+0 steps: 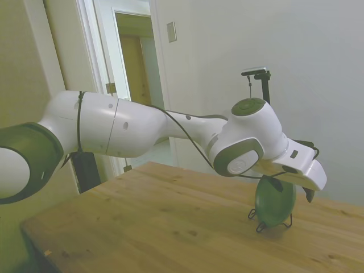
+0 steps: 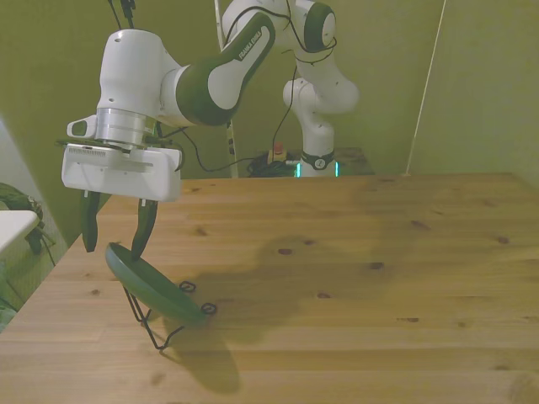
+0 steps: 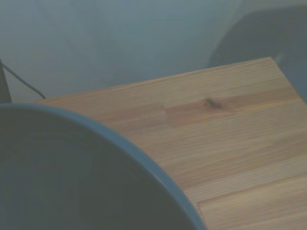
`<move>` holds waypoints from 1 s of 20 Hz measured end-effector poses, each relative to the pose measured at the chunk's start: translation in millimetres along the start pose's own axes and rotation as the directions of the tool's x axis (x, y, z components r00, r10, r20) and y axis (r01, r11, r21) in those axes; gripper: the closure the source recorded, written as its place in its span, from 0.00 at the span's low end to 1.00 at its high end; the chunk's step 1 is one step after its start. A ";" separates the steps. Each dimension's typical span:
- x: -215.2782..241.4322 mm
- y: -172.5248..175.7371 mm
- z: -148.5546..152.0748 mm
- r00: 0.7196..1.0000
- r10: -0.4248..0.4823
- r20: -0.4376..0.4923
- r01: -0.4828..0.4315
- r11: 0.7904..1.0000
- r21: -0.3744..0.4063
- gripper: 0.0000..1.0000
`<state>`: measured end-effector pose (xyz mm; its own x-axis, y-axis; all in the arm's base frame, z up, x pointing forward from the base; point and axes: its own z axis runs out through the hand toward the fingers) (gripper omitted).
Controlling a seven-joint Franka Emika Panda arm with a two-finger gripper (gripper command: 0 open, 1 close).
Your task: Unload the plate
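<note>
A: Green, dark and matte, the plate (image 2: pixel 156 286) stands tilted on edge in a thin black wire stand (image 2: pixel 160 324) on the wooden bench (image 2: pixel 354 278), near the front view's left edge. Which step is this?

B: The approach to the grasp, as I judge it. The white arm's gripper (image 2: pixel 116 236) hangs just above the plate's upper rim, and the plate sits in its stand, not yet lifted.

A: How are the fingers (image 2: pixel 143 231) set?

B: Spread apart, pointing down. In the front view one dark finger reaches the raised rim and seems to touch or nearly touch it; the other hangs beside the rim with a gap. Nothing is pinched between them.

A: What does the wrist view add?

B: Only a blurred curve of the plate (image 3: pixel 86 177) close by, with bare bench (image 3: pixel 216 134) beyond.

A: And the next move?

B: Probably closing the fingers on the rim between them, then lifting up out of the wire stand without dragging the stand along.
</note>
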<state>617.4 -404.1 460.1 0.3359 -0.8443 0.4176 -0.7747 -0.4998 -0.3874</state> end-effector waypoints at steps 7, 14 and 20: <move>-1.0 -0.7 2.4 1.000 -0.001 0.003 0.001 1.000 0.000 1.00; -1.0 -1.3 3.8 1.000 -0.002 0.003 0.002 1.000 0.000 1.00; 1.9 -3.3 1.6 1.000 -0.004 -0.005 0.004 1.000 0.004 1.00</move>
<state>621.4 -404.4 460.9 0.3366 -0.8413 0.4229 -0.7711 -0.5040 -0.3890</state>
